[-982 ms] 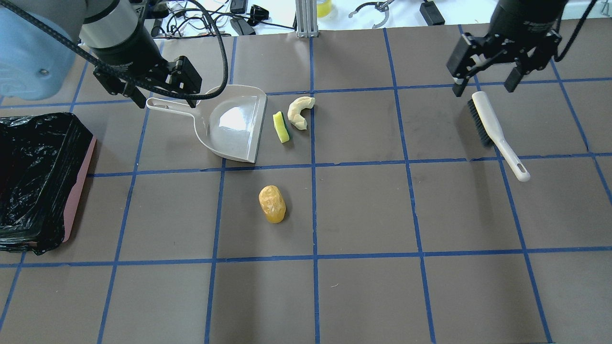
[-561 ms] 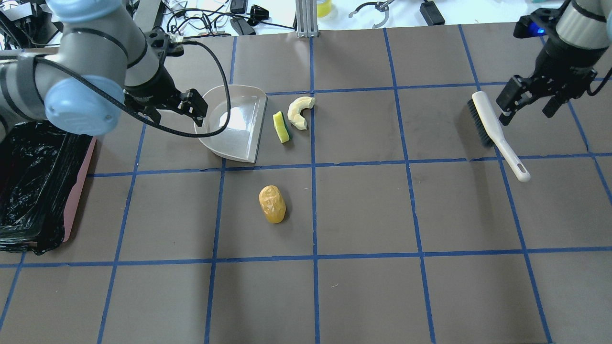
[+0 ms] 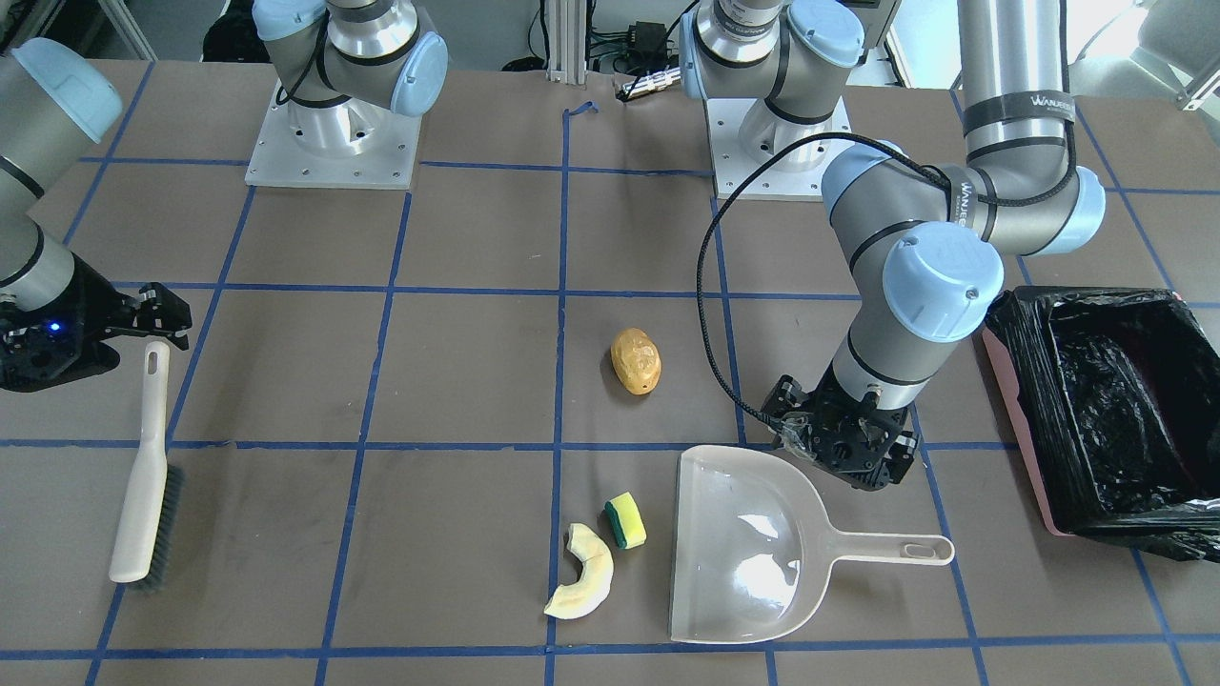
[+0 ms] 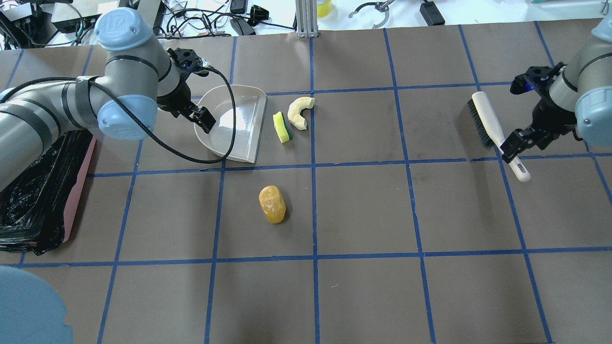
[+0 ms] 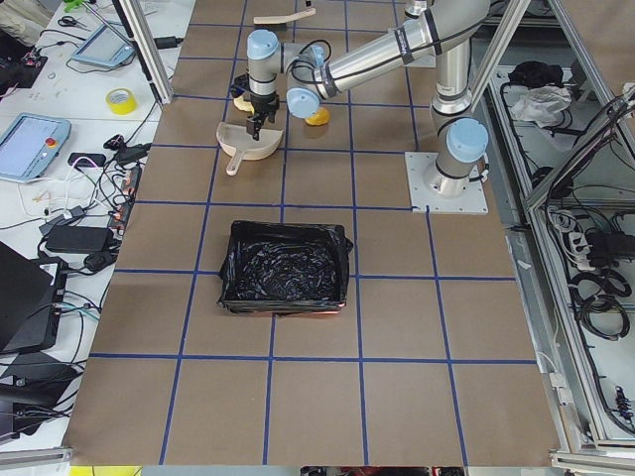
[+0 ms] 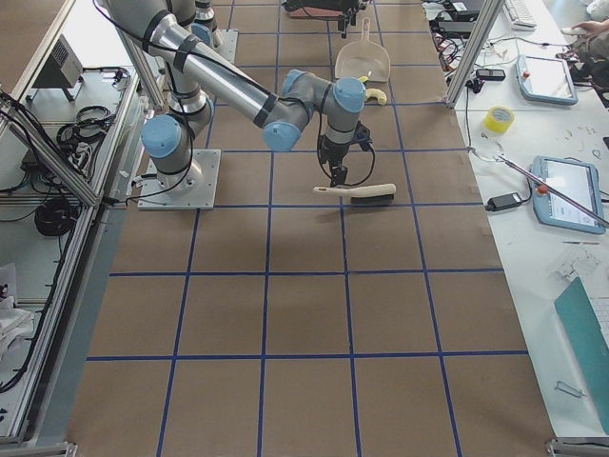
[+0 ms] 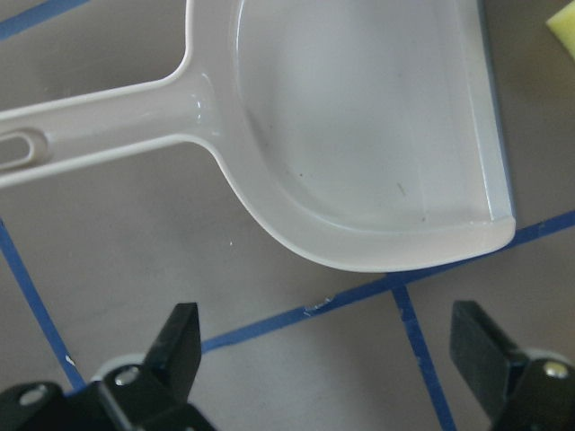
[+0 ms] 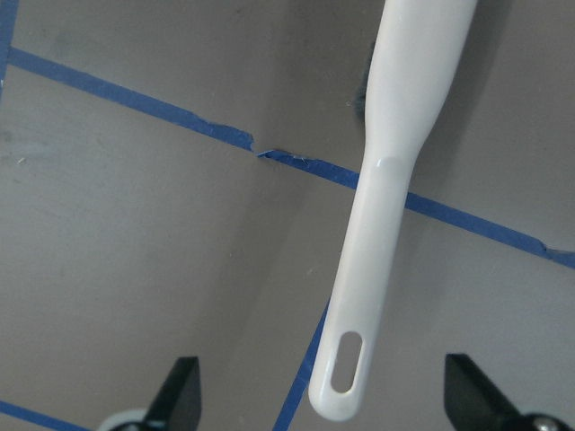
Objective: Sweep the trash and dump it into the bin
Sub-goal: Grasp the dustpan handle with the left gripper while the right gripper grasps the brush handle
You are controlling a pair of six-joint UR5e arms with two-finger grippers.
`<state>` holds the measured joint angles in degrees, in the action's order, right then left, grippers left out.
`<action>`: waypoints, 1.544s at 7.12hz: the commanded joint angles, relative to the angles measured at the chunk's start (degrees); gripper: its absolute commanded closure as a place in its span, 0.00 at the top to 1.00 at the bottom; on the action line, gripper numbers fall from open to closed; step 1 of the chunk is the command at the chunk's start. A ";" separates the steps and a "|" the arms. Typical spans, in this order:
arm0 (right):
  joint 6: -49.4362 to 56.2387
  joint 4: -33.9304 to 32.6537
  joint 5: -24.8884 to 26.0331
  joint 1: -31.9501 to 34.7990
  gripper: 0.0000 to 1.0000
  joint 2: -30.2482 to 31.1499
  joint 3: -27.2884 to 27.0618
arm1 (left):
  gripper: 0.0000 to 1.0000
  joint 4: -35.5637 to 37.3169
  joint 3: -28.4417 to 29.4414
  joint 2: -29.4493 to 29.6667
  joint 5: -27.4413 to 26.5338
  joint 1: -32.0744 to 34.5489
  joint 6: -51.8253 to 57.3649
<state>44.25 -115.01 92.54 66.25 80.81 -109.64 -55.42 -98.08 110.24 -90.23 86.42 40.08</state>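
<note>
The tan potato-like lump (image 4: 272,204) (image 3: 636,361) lies alone mid-table. The cream crescent (image 4: 299,111) (image 3: 586,581) and the yellow-green sponge (image 4: 281,127) (image 3: 625,519) lie just off the open edge of the beige dustpan (image 4: 234,124) (image 3: 753,543) (image 7: 359,135). My left gripper (image 4: 198,117) (image 3: 848,462) (image 7: 332,359) is open and empty, well above the table near the pan's handle base. My right gripper (image 4: 514,145) (image 3: 143,333) (image 8: 328,395) is open, hovering well above the handle end of the beige brush (image 4: 487,119) (image 3: 143,476) (image 8: 395,180). The brush lies flat.
The pink bin with its black bag (image 4: 79,191) (image 3: 1025,381) (image 5: 283,268) stands at the table's left end, beside my left arm. The dustpan handle (image 3: 896,550) points toward the bin. Cables and tools lie beyond the far table edge (image 4: 239,19).
My left gripper has dropped lower and shifted from over the dustpan handle toward the pan's body. My right gripper has moved from above the brush head down to above its handle end. The objects have not moved.
</note>
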 commanded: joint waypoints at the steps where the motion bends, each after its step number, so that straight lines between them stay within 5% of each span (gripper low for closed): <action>1: 2.33 -6.43 -0.25 -0.24 0.92 -0.30 -3.73 | 1.00 0.58 3.06 3.21 0.40 -4.12 31.12; 4: 2.60 -9.79 -0.08 -0.50 0.86 -4.16 -3.83 | 0.99 2.25 7.63 7.78 -0.04 -7.76 61.64; 9: 2.07 -10.85 -1.57 -1.91 0.76 -5.48 -3.83 | 0.99 7.61 7.03 11.13 0.49 -7.67 63.21; 11: 1.64 -10.85 -1.31 -1.91 0.59 -5.40 -3.74 | 0.98 7.52 7.03 11.22 0.84 -7.58 56.79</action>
<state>46.23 -125.92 91.02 64.34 75.38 -113.42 -47.88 -91.02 121.31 -89.54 78.76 99.64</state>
